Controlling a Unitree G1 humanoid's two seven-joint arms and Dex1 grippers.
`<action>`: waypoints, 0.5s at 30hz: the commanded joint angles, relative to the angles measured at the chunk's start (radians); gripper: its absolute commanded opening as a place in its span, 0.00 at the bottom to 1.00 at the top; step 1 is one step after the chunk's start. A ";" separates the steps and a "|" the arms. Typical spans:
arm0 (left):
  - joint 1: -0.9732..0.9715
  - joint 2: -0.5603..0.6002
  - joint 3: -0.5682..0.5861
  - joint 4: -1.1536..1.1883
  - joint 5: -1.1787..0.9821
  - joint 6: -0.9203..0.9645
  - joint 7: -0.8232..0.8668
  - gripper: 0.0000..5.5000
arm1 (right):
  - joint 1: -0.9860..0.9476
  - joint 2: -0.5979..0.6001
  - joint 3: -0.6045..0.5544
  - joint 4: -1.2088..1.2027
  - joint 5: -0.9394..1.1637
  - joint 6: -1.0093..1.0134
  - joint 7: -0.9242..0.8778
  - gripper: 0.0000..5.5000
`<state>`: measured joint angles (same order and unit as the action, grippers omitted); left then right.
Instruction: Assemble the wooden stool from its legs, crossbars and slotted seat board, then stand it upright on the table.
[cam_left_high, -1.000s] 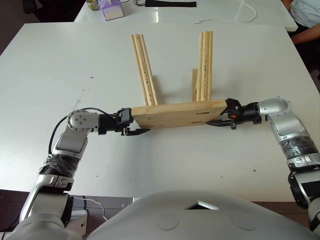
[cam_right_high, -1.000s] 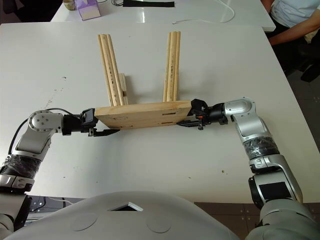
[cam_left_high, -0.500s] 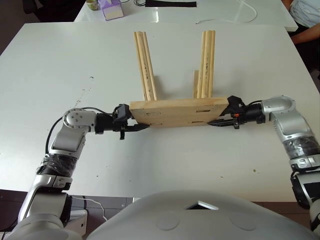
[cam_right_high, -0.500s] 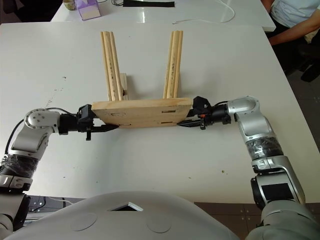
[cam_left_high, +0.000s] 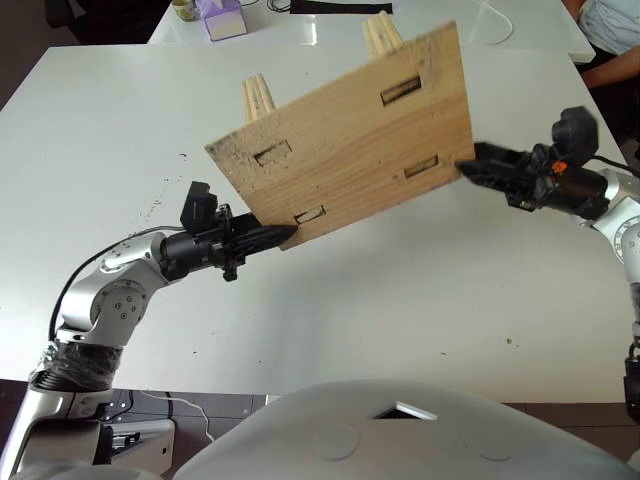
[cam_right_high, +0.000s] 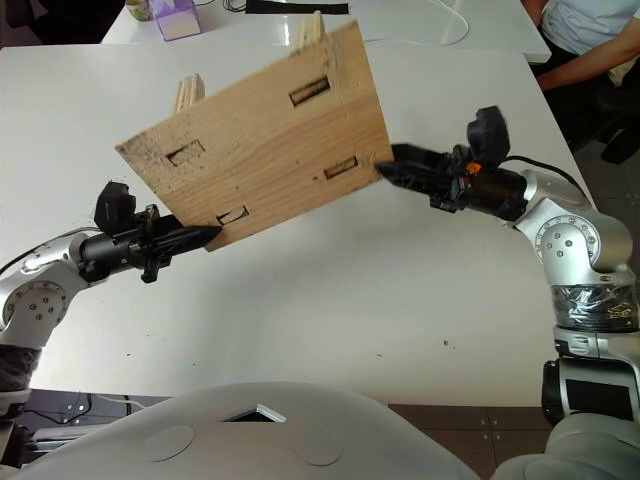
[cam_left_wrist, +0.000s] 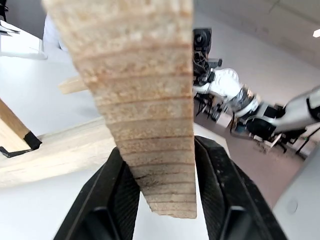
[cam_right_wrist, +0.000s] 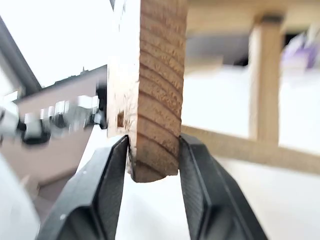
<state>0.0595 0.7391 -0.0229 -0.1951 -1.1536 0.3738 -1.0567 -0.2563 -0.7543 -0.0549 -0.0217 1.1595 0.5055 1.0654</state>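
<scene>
Holding the pale slotted wooden seat board (cam_left_high: 350, 140) by two opposite edges, we had the stool tipped steeply over the middle of the white tabletop (cam_left_high: 400, 300). Its round wooden legs (cam_left_high: 258, 97) pointed away toward the far edge. We could not tell whether any leg end touched the tabletop. Our left claw (cam_left_high: 283, 234) pinched the board's left edge near a corner, and our right claw (cam_left_high: 468, 168) pinched the opposite edge. In the wrist views the black fingers (cam_left_wrist: 117, 195) pressed on both faces of the end grain.

We judged the stool stiff and fairly heavy for such a narrow pinch. The raw wood looked rough enough to resist slipping, but the legs hung off one face, so their weight would try to twist the board between the pads. The joints might be only pushed together, so a jolt could loosen them. We thought the best hold was on the board's edges, seated deep, with both claws sharing the load.
</scene>
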 joint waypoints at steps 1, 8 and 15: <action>-0.235 -0.401 0.128 -0.537 -0.815 -0.473 1.248 0.27 | -0.043 0.506 0.026 -0.735 0.813 -0.315 -1.036 0.26; -0.375 -0.439 0.219 -0.426 -0.816 -0.510 1.485 0.27 | -0.043 0.604 0.011 -0.771 0.813 -0.357 -1.253 0.26; -0.401 -0.523 0.188 -0.365 -0.708 -0.513 1.795 0.25 | -0.093 0.689 -0.096 -0.725 0.813 -0.392 -1.519 0.25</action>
<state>-0.1210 0.3626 -0.0012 -0.3805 -1.7795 0.1612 0.0958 -0.1623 -0.2178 -0.0327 -0.3156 1.6652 0.3328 -0.0700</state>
